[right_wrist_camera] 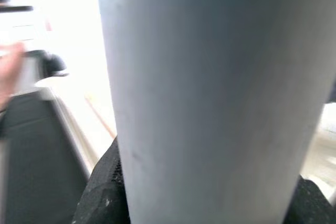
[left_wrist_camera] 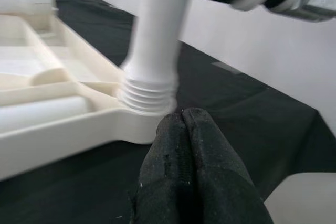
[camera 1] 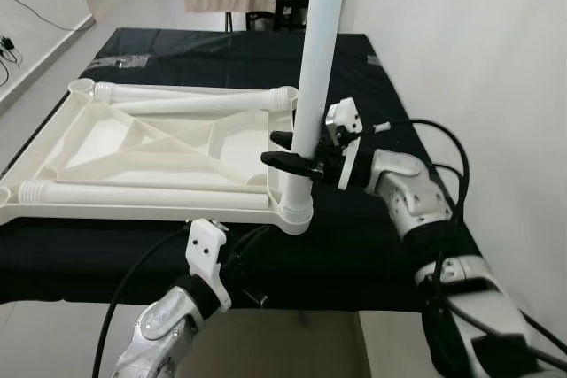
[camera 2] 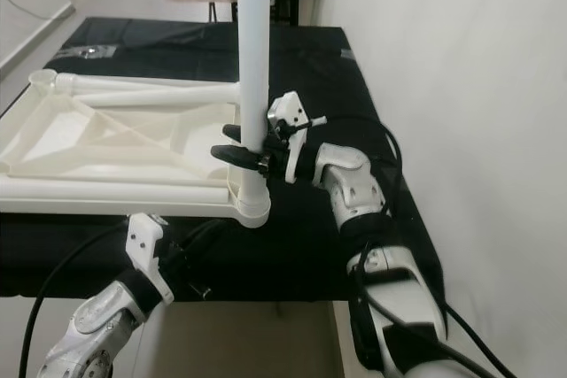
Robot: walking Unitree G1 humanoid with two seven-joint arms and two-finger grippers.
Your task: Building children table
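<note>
Left eye view: right gripper (camera 1: 297, 150) fingers pinch upright leg (camera 1: 317, 68); left gripper (left_wrist_camera: 191, 145) fingers pressed together.

white leg (camera 1: 317, 59) upright in tabletop (camera 1: 97, 143) corner

No text, label, brand, number or sign can be read anywhere in these views; the white plastic parts, the black cloth and the robot's arms all show plain surfaces.

white table leg (camera 1: 317, 59), cream tabletop (camera 1: 133, 143), blk cloth (camera 1: 354, 236)
</note>
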